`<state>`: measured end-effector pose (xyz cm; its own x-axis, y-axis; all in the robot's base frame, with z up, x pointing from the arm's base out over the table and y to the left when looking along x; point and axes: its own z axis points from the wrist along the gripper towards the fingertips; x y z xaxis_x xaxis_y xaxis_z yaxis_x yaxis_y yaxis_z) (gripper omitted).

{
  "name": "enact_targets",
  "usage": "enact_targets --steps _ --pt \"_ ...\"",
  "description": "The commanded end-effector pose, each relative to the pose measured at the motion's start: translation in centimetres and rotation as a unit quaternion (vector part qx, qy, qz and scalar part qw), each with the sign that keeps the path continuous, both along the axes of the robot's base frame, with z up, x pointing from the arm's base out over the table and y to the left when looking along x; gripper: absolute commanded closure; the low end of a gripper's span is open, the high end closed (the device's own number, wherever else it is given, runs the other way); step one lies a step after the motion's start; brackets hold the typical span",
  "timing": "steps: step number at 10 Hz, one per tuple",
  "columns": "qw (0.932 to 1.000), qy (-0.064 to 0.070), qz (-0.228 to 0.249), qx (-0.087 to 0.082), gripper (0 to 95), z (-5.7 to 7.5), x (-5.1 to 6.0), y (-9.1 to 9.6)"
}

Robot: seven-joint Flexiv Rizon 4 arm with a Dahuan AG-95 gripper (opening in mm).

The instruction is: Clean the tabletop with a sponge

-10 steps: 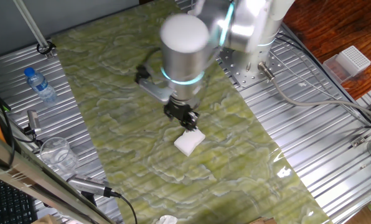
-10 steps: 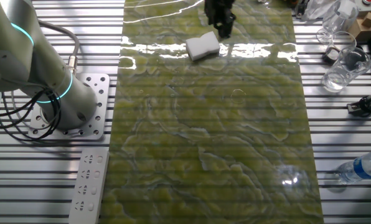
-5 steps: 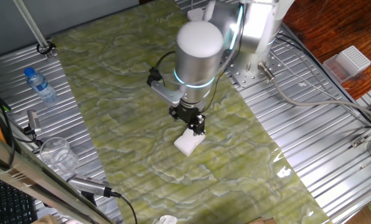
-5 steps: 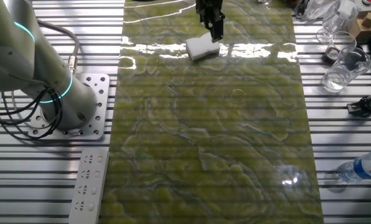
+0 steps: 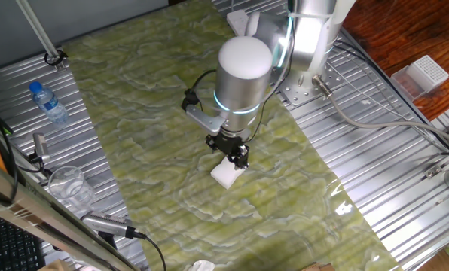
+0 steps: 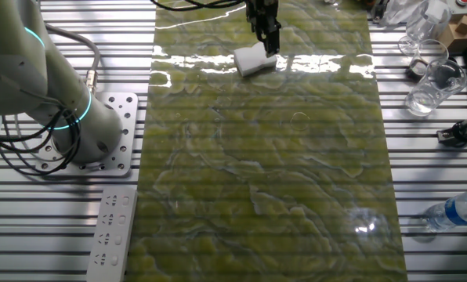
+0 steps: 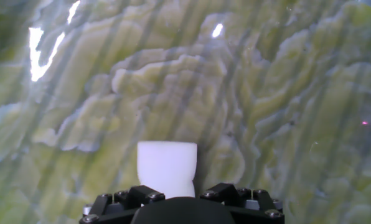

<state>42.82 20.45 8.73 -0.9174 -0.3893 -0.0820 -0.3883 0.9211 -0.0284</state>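
Note:
The white sponge [image 5: 223, 178] lies on the glossy green-yellow marbled tabletop [image 5: 142, 113], near its front middle. In the other fixed view the sponge [image 6: 251, 61] sits near the far end of the tabletop [image 6: 280, 172]. My gripper [image 5: 232, 156] is above the sponge's upper right side, seen in the other fixed view [image 6: 266, 43] just above it. In the hand view the sponge [image 7: 167, 163] sits between my fingers, narrower at the gripper [image 7: 184, 191], over the tabletop [image 7: 266, 93]. The jaws are open wide above it.
A water bottle [image 5: 47, 103] and a glass [image 5: 66, 184] stand on the ribbed metal panel at the left. A white perforated box [image 5: 424, 74] is at the far right. A small white scrap [image 5: 202, 266] lies at the front edge. A power strip [image 6: 112, 231] lies by the arm's base [image 6: 61, 117].
My arm has shifted right and down over the sponge. The jaws have opened wider.

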Motion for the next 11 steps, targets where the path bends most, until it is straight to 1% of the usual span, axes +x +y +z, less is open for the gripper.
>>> enact_targets --steps 1,2,3,7,8,9,11 --pt "0.9999 0.005 -0.016 0.001 19.0 0.47 -0.03 -0.03" --pt "0.9998 0.005 -0.021 0.003 19.0 0.47 -0.03 -0.03" --pt "0.9995 0.008 -0.030 0.004 19.0 0.47 -0.03 -0.03" --pt "0.9981 0.028 -0.054 0.005 19.0 0.47 -0.03 -0.03" --pt "0.9981 0.028 -0.054 0.005 19.0 0.47 -0.03 -0.03" --pt "0.9982 0.028 -0.053 0.005 38.0 0.47 -0.03 -0.03" --pt "0.9991 0.026 -0.034 -0.005 38.0 0.47 -0.03 -0.03"
